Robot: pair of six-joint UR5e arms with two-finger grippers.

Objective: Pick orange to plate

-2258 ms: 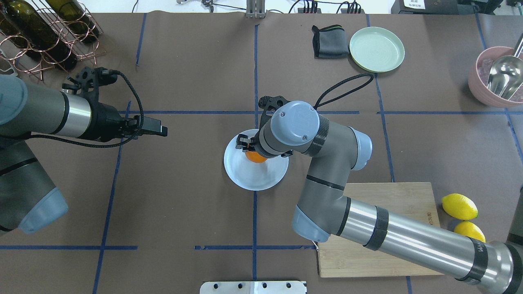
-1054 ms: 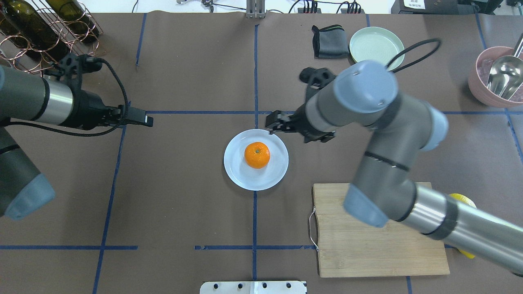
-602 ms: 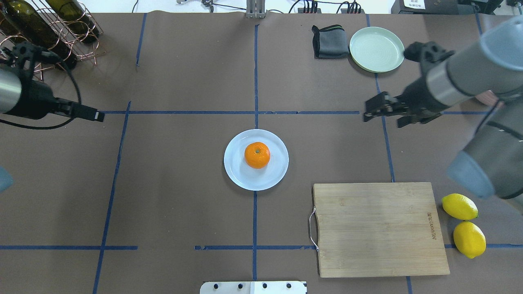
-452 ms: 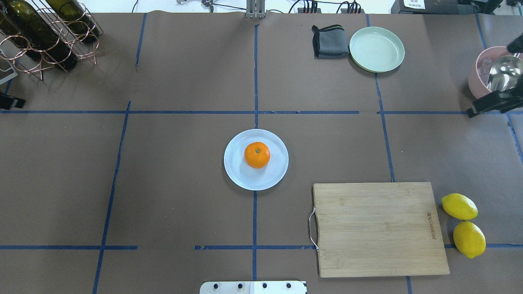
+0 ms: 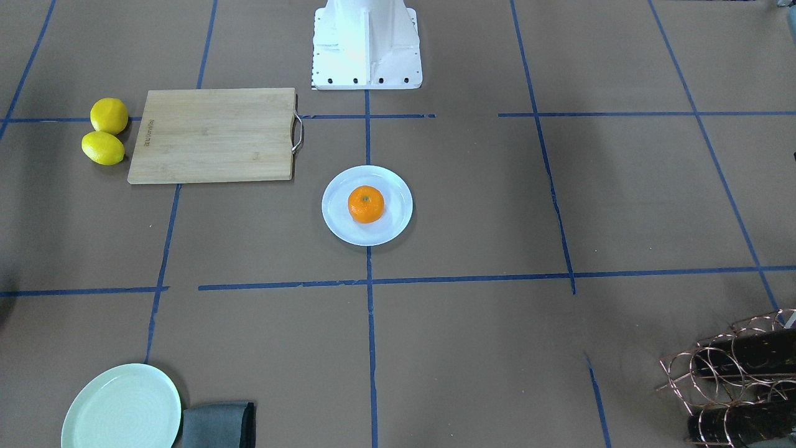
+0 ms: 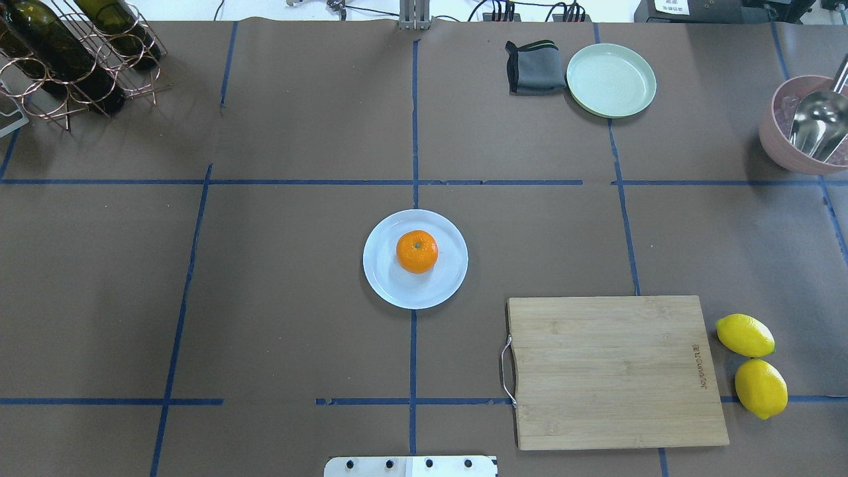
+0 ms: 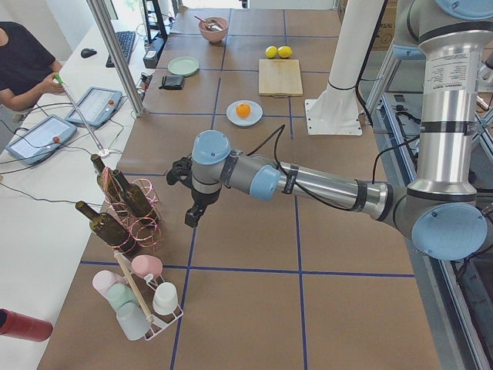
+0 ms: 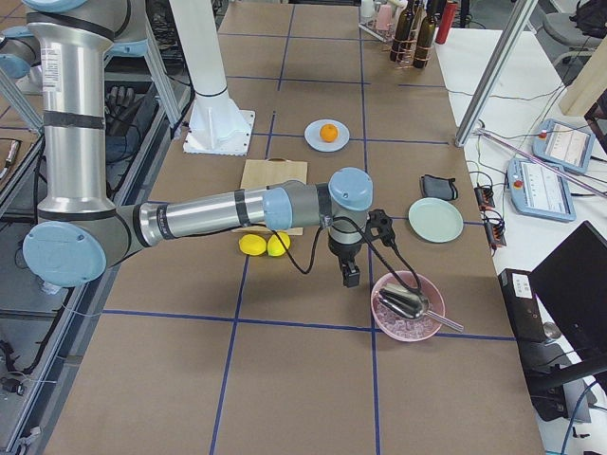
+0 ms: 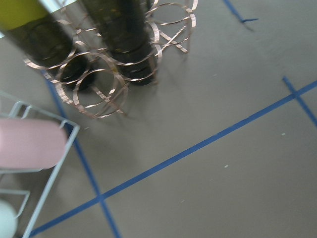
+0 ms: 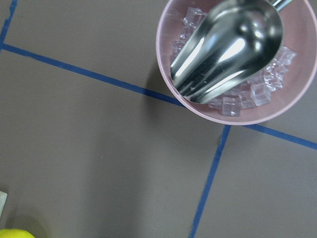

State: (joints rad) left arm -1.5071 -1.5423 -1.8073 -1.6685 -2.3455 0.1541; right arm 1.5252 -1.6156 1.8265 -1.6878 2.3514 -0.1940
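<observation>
Orange (image 6: 417, 252), small and bright, sat free on your pale bluish-white round plate (image 6: 391, 288); left pincer (image 7: 192, 218) and right pincer (image 8: 350, 276) had withdrawn, spread or pressed you could not tell; task looked done.

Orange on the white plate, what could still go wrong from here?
1. The orange is round and sits loose on the shallow plate; a knock to the table could roll it off.
2. The right gripper hangs close beside the pink bowl with its metal scoop; its next move might clip them.
3. The left gripper hangs near the bottle rack, so a swing could hit it.
</observation>
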